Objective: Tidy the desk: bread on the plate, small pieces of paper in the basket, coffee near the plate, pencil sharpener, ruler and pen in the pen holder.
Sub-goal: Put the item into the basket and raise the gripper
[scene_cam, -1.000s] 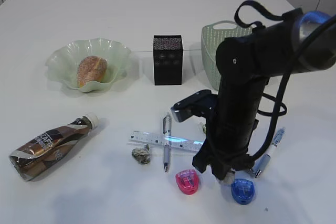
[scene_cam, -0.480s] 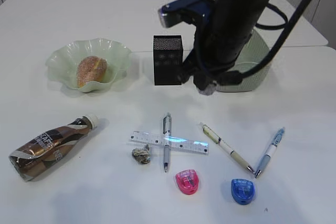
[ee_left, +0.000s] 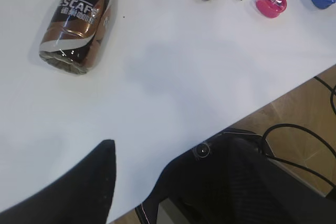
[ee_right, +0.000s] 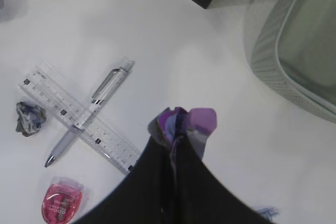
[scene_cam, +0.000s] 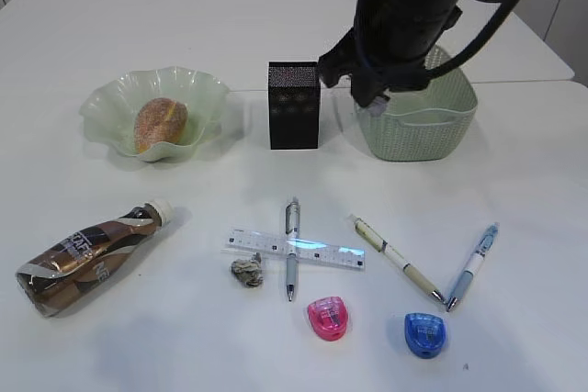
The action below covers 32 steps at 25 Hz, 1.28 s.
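Observation:
My right gripper (scene_cam: pixel 372 101) hangs over the near left edge of the basket (scene_cam: pixel 418 126), shut on a small purple piece of paper (ee_right: pixel 202 120). The bread (scene_cam: pixel 161 123) lies in the plate (scene_cam: pixel 106 103) at the back left. The coffee (scene_cam: pixel 87 259) lies on its side at the front left. A ruler (scene_cam: pixel 317 252) and a grey pen (scene_cam: pixel 291 227) cross at the desk's middle, with a crumpled paper ball (scene_cam: pixel 246 270) beside them. Pink (scene_cam: pixel 328 316) and blue (scene_cam: pixel 425 333) pencil sharpeners lie in front. The pen holder (scene_cam: pixel 293 105) stands left of the basket. My left gripper (ee_left: pixel 142 161) is open above the desk's near edge.
A beige pen (scene_cam: pixel 397 259) and a blue pen (scene_cam: pixel 471 265) lie at the front right, their tips meeting. The desk's front edge (ee_left: pixel 273 100) shows in the left wrist view, with cables and floor beyond it.
My right arm has lifted from the front right of the desk and swung back toward the basket, carrying the small piece of paper. The left gripper is unchanged.

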### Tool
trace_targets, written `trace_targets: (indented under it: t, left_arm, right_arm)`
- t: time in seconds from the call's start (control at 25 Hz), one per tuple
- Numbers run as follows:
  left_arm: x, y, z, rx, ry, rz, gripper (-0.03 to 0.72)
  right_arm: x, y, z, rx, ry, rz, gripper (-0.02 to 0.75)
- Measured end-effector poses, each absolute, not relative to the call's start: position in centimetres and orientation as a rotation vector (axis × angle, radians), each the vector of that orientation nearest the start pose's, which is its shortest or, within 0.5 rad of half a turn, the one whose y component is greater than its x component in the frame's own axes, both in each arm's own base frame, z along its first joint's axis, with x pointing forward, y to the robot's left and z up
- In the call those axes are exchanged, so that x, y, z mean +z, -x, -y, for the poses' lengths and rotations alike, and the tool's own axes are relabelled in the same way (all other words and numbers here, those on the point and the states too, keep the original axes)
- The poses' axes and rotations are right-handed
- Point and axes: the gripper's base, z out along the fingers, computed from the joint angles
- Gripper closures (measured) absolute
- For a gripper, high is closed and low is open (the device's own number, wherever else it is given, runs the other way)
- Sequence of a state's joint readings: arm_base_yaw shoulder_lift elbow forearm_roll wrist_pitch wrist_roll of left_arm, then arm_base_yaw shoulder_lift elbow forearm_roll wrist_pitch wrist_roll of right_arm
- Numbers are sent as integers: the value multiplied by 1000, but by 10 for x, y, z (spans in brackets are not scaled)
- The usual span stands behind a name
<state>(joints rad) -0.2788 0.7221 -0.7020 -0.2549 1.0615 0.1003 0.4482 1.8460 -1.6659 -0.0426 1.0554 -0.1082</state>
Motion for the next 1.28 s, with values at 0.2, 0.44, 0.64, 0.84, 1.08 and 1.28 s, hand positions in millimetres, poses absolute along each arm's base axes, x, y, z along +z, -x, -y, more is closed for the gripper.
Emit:
trace_targets:
  t: [0.2, 0.44, 0.64, 0.84, 1.08, 1.28]
  left_arm:
    - [304, -103, 50, -398, -404, -2515, 214]
    - [305, -104, 50, -398, -399, -2501, 214]
    - [305, -105, 50, -398, -398, -2497, 218]
    - [306, -106, 50, -397, -392, -2478, 221]
    - [307, -106, 50, -397, -391, -2474, 221]
    - [307, -106, 50, -397, -391, -2474, 221]
  right_arm:
    - [300, -375, -148, 35, 672, -2638, 708]
    - [300, -386, -114, 10, 554, -2665, 708]
    - [300, -392, -96, 0, 484, -2662, 709]
    - [303, -400, -89, 6, 426, -2596, 709]
    - [291, -413, -91, 17, 390, -2564, 709]
    - [269, -429, -93, 8, 374, -2539, 709]
